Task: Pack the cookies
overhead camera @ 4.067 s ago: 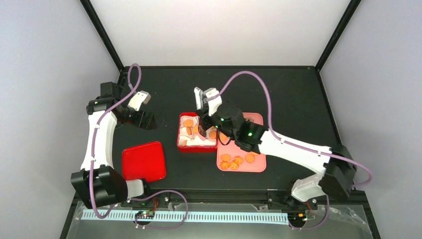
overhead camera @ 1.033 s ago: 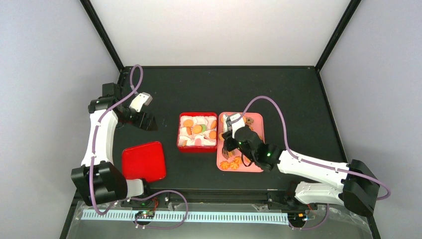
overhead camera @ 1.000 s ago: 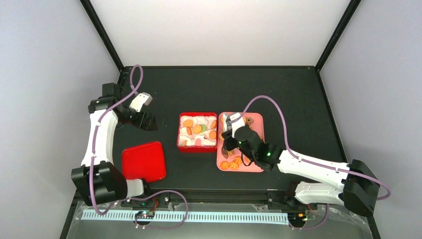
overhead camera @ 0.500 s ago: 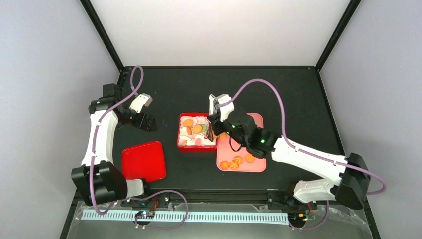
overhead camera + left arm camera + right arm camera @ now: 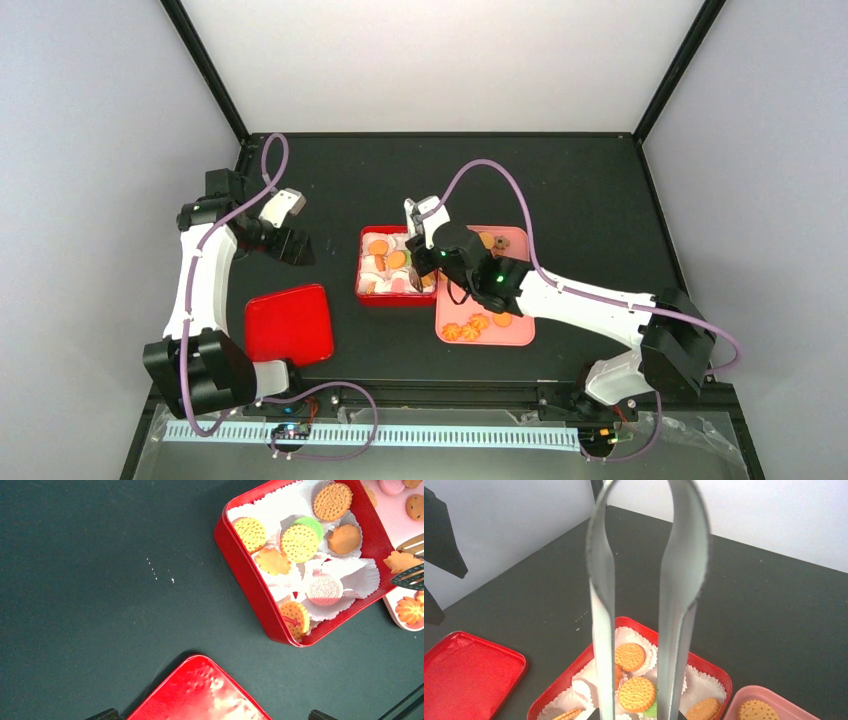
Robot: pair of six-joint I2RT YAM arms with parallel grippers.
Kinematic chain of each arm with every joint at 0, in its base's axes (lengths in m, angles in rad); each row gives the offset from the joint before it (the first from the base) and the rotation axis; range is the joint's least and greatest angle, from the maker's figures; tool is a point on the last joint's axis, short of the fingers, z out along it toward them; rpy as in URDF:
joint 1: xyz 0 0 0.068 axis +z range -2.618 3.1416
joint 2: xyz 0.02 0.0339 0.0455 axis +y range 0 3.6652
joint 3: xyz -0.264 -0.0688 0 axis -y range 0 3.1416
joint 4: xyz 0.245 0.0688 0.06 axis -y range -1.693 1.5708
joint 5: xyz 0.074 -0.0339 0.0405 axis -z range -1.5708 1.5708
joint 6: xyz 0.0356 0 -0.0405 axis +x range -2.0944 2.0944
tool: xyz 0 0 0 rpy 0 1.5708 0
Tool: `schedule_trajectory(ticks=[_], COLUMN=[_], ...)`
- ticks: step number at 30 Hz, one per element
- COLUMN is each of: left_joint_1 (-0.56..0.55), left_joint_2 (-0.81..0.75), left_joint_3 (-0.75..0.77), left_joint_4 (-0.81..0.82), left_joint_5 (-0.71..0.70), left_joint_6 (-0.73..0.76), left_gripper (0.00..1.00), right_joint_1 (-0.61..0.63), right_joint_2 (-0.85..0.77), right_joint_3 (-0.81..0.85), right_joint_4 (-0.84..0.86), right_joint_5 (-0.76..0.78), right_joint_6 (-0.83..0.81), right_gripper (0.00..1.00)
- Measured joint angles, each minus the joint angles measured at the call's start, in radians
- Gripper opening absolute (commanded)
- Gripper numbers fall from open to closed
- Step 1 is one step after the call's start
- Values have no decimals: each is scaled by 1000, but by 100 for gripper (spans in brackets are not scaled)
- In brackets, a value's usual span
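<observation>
Cookies (image 5: 299,543) sit in the red tin (image 5: 245,580) at the middle of the top view. They are round golden discs with embossed faces, a smooth orange one, a flower-shaped one and a pale pink stamped one. One golden disc lies on a green biscuit. All are nested among white fluted paper cups (image 5: 367,575).

Just right of the tin is the pink tray (image 5: 400,525), which carries more: a brown speckled round and a ridged orange swirl cookie (image 5: 410,610).

The right hand (image 5: 432,262) grips the metal tongs (image 5: 681,555), two smooth, curved steel blades joined in a loop. In the left wrist view their tips pinch a scalloped cookie (image 5: 400,561) over the tin's right wall.

The left hand (image 5: 292,243) hangs at the left of the top view. Its dark fingertips (image 5: 102,714) are spread wide and hold nothing.

Below it the glossy red lid (image 5: 200,695), with rounded corners and rippled highlights, lies flat on the matte black table (image 5: 560,180).
</observation>
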Motion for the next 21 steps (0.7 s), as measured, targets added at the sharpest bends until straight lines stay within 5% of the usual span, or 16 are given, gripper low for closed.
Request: schedule_trajectory(ticks=[9,21], left_joint_1=[0,0], left_joint_2=[0,0], left_joint_3=[-17,-17], left_joint_4=[1,1], left_joint_5=[-8,-12], left_joint_6=[2,5], left_gripper=[99,99], right_joint_1=[0,-2], right_joint_2=[11,7], right_joint_3=[13,13], right_joint_4=[23,27], right_joint_5=[-1,2], right_joint_6=[17,22], right_gripper=[39,35])
